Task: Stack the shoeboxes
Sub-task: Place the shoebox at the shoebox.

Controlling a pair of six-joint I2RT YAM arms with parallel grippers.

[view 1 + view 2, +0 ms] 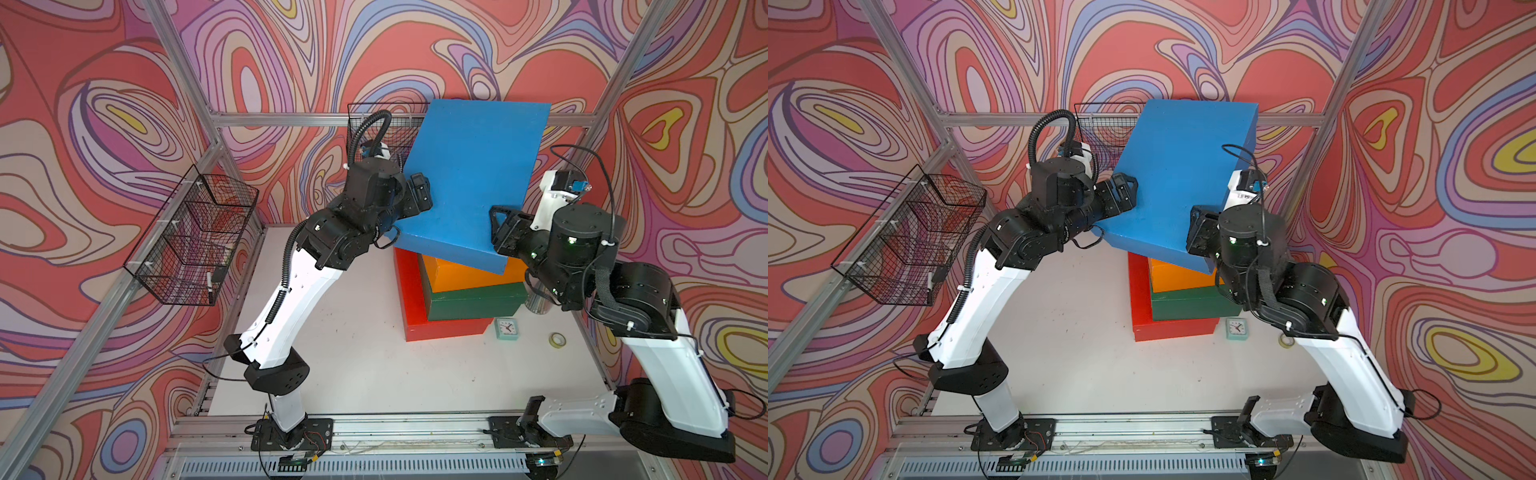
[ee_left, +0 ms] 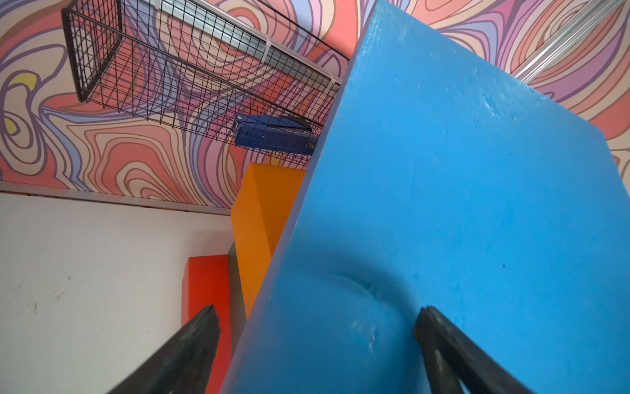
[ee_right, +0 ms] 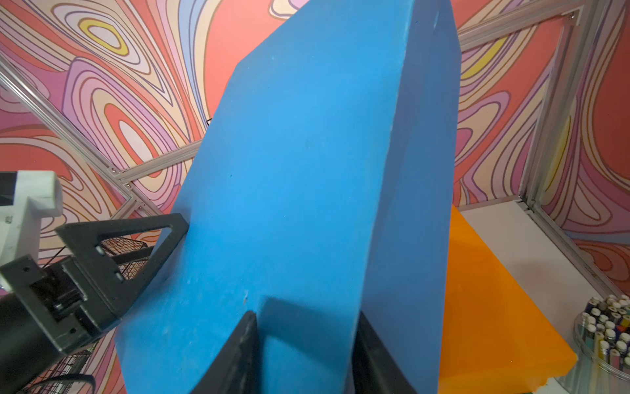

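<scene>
Mid-frame, the left gripper (image 1: 424, 196) clamps the tilted blue box (image 1: 469, 166); the right gripper (image 1: 498, 226) straddles it, hold unclear. It should be levelled squarely over the orange box (image 1: 469, 275).

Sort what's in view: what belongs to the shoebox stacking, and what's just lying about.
Job: blue shoebox, orange shoebox, green shoebox, red shoebox.
Lying about: small clock, tape roll, wire baskets, blue stapler, clear jar of tubes.

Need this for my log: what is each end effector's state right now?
Left end effector: wide astride the blue shoebox; grip cannot be told.
Right end effector: closed on the blue shoebox.
</scene>
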